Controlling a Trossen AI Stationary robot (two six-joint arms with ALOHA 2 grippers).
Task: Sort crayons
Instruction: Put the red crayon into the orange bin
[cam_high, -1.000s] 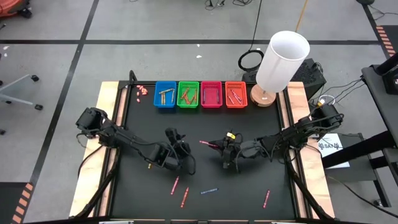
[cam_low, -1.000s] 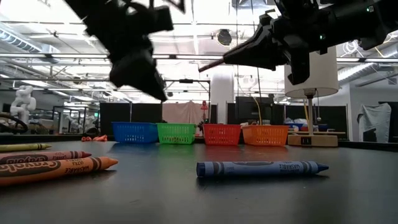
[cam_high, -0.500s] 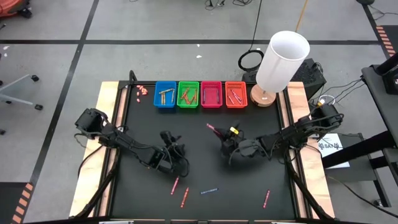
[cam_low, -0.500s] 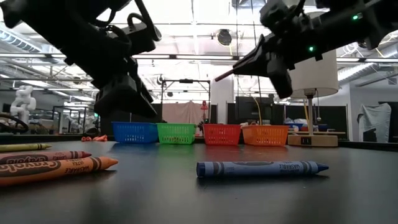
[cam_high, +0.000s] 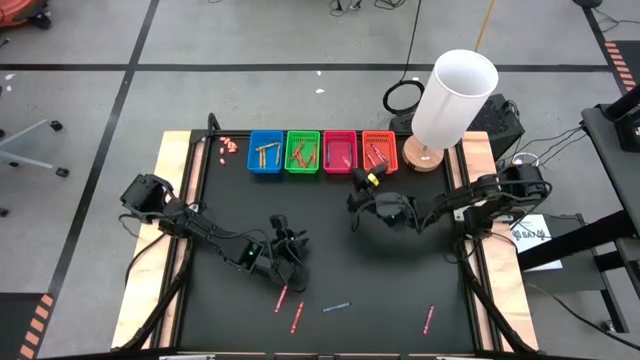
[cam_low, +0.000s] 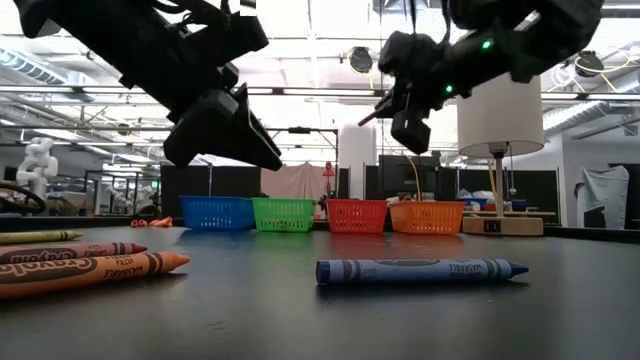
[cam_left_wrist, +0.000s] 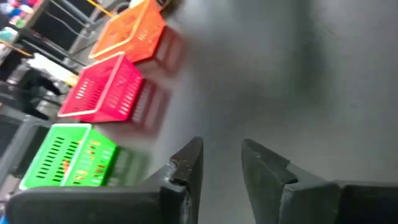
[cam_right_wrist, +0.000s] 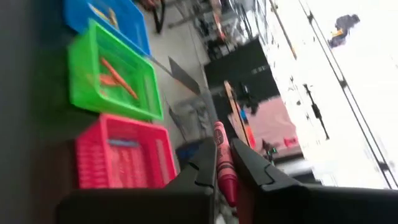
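A black table top edged with pale wood stands on a grey floor; the low view looks past it into a bright workshop. A red crayon is pinched between the pressed fingers of the right gripper, which hangs above the table just in front of the pink basket and the orange basket. The crayon's tip points towards the pink basket.

Four baskets stand in one row at the far edge: a blue basket, a green basket, then the pink and the orange. Sorting is judged partly done. Crayons already lie in the blue, green and orange baskets; what the pink one holds cannot be told.

Four crayons remain loose at the near side of the table. In the high view these are a red crayon, an orange crayon, a blue crayon and a pink crayon well apart to the right. The low view shows at least one more, a yellow-green crayon, at its left edge.

The left gripper hovers low over bare table near the red and orange crayons, its fingers a little apart and holding nothing. A cluster of pinkish bits lies beside the blue basket. One white lamp stands at the far right corner.
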